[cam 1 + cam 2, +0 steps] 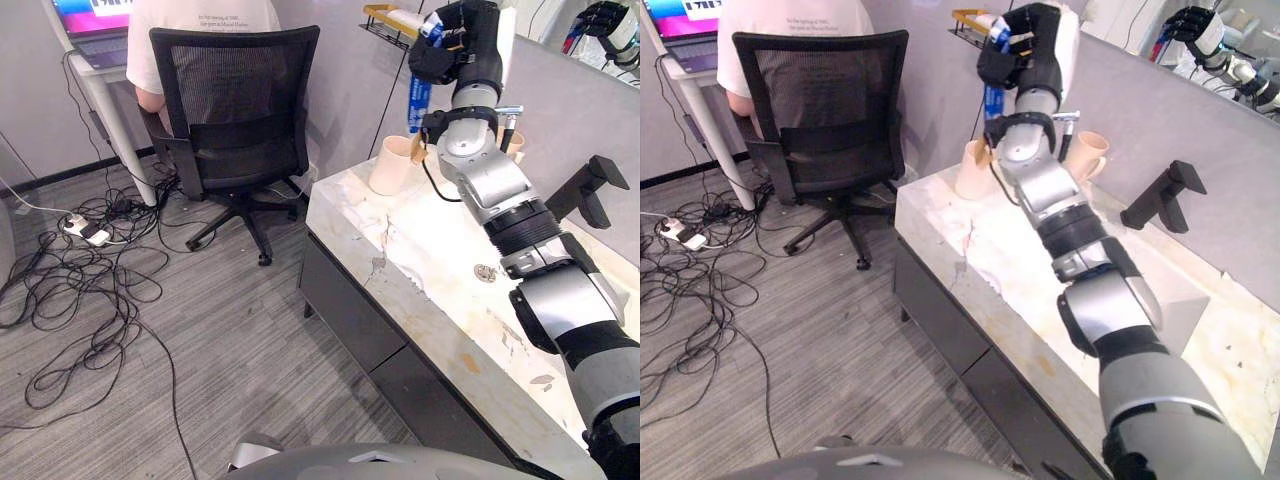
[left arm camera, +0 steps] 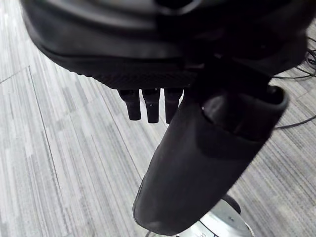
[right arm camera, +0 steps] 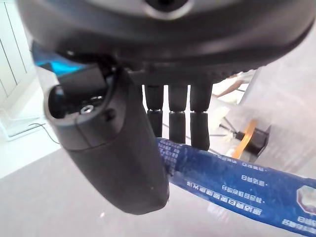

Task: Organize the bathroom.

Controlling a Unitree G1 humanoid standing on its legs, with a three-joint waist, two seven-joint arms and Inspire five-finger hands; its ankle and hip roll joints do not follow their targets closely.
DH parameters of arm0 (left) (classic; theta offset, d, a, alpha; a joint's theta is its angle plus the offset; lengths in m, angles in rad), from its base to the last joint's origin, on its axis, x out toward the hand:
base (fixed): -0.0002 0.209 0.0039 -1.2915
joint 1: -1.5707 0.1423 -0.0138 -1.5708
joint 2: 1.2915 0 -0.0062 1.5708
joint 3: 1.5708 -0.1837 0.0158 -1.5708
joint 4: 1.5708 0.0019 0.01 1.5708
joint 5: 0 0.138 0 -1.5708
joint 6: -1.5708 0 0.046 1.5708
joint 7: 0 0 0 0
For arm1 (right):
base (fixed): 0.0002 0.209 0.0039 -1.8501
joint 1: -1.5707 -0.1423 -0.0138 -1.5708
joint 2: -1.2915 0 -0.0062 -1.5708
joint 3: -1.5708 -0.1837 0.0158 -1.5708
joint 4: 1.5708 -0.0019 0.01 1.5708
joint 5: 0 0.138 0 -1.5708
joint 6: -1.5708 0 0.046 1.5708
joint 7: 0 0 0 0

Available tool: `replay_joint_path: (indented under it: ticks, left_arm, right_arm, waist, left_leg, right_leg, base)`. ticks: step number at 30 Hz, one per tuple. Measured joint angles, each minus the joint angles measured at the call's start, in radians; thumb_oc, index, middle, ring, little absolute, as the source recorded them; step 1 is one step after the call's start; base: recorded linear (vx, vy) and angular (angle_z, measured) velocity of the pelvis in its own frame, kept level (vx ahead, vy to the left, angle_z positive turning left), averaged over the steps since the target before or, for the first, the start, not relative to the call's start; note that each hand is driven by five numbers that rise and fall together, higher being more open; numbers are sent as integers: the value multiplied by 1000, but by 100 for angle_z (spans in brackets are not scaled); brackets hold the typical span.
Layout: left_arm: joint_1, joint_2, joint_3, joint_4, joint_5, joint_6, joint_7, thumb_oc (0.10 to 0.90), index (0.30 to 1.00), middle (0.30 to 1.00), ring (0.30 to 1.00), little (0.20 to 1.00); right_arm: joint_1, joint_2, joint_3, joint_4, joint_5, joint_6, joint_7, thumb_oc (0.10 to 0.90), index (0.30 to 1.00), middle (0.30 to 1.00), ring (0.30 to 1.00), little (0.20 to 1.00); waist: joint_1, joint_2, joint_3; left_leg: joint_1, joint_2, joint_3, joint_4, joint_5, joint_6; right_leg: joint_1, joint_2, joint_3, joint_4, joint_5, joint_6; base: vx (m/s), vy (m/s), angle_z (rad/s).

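Left eye view: right robot hand [image 1: 445,50] raised, gripping a blue tube [image 3: 237,180].
It hangs over the worktop [image 1: 430,270] back edge, beside the wall shelf [image 1: 385,22].

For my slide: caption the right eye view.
Right robot hand lifts a blue tube toward the wall rack.

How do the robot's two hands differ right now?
The right hand is raised toward the yellow wire wall shelf; the left hand hangs over grey floor. The right hand pinches a blue toothpaste tube; the left hand holds nothing, fingers straight. Both are dark.
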Motion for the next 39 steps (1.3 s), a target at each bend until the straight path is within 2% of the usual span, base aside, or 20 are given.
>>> replay_joint_path:
  ticks: [4,18,25,30,39]
  left_arm:
    - [-3,18,0,-6,0,-12,14,800,900,900,900,900]
    - [-5,26,1,18,-30,-22,45,800,900,900,900,900]
    - [-12,26,0,20,-30,-22,47,800,900,900,900,900]
    - [-19,28,1,32,-31,-22,48,800,900,900,900,900]
    - [-47,39,1,51,-42,-14,48,800,900,900,900,900]
  right_arm:
    - [-10,2,0,0,0,-16,-9,400,300,300,300,300]
    - [-20,1,7,67,39,-16,-76,400,300,300,300,300]
    - [-22,1,7,82,39,-16,-95,400,300,300,300,300]
    - [-29,1,8,124,72,-20,-120,400,300,300,300,300]
    - [-29,5,8,124,74,-36,-134,400,300,300,300,300]
  waist:
    - [16,3,2]
    - [20,22,1]
    - [22,22,0]
    - [46,24,1]
    - [44,25,0]
  left_leg:
    - [-2,-1,-2,1,0,0]
    - [-19,1,-19,7,2,-4]
    - [-33,1,-33,15,3,-6]
    - [-41,7,-46,17,4,-11]
    - [-46,6,-51,17,5,-12]
  right_leg:
    - [0,-1,-2,0,0,0]
    - [-3,1,-18,0,-1,-3]
    - [-3,2,-31,0,-2,-4]
    - [-4,7,-44,0,-5,-9]
    - [-4,6,-52,0,-5,-9]
  base:
    - [0,0,0]
    - [28,-32,3]
    - [28,-41,7]
    - [46,-38,7]
    - [52,-20,2]
